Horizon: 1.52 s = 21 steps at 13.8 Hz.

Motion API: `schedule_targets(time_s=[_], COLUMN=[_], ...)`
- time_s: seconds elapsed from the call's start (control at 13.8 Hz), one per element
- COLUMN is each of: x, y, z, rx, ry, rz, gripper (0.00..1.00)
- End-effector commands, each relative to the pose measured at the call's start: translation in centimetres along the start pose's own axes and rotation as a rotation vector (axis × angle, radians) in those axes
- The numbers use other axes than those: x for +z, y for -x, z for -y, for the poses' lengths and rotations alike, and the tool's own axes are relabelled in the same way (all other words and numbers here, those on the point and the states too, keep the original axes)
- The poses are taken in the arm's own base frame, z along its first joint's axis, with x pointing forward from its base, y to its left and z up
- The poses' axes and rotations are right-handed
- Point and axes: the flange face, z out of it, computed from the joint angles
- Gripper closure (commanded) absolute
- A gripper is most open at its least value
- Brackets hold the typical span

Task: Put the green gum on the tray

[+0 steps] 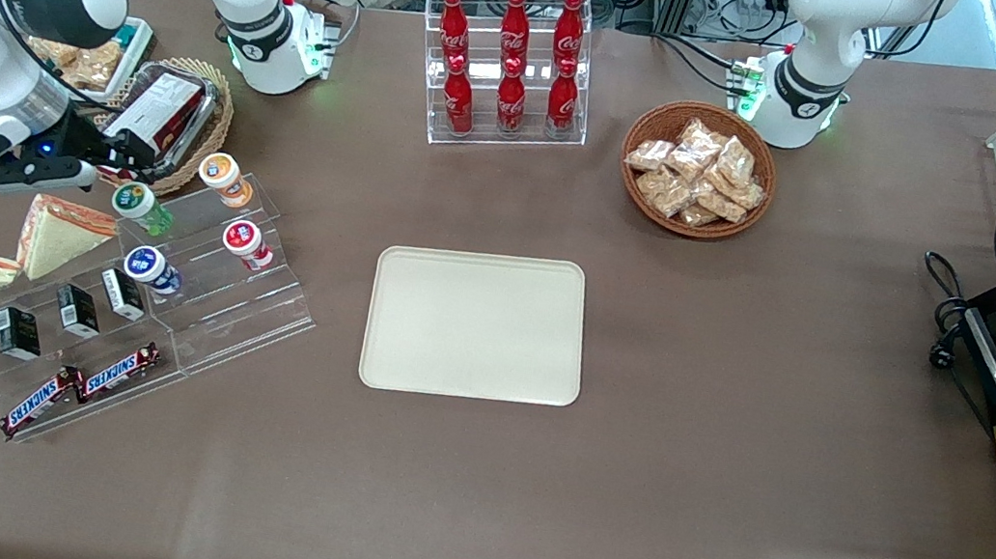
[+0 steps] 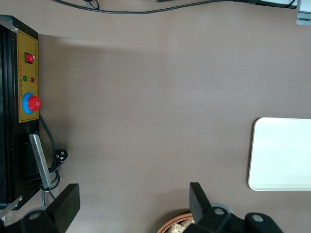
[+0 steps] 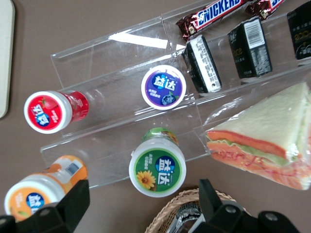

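Green gum sits on the clear stepped rack, beside the orange bottle. Right gripper hovers high above it, fingers spread and empty, well apart from the tray.

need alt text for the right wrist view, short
Looking down past the open end effector at the green gum on a clear stepped rack, with nothing between its fingers. Red, blue-lidded and orange bottles sit around it, plus a wrapped sandwich, dark boxes, Snickers bars and the tray edge.
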Motion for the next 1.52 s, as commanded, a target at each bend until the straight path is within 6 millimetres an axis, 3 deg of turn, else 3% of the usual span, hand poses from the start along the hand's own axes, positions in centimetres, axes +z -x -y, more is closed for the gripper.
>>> schedule_targets(time_s=[0.0,0.65,0.73,0.87,1.16,1.45], x=[1.8,4.6,4.7,4.9,5.0,5.2], y=[1.4,1.7,1.5,1.5,1.3,1.3], z=[0.1,-0.9,-1.0,-1.0,-1.0,-1.1], rx=[-0.012,0.015,0.015,0.017,0.029,0.036], ry=[0.019,0.010,0.013,0.011,0.010,0.001], rz=[-0.031,-0.008,-0.015,-0.010,-0.007,-0.002], gripper=[0.00,0.02,0.08,0.30,0.51,0.52])
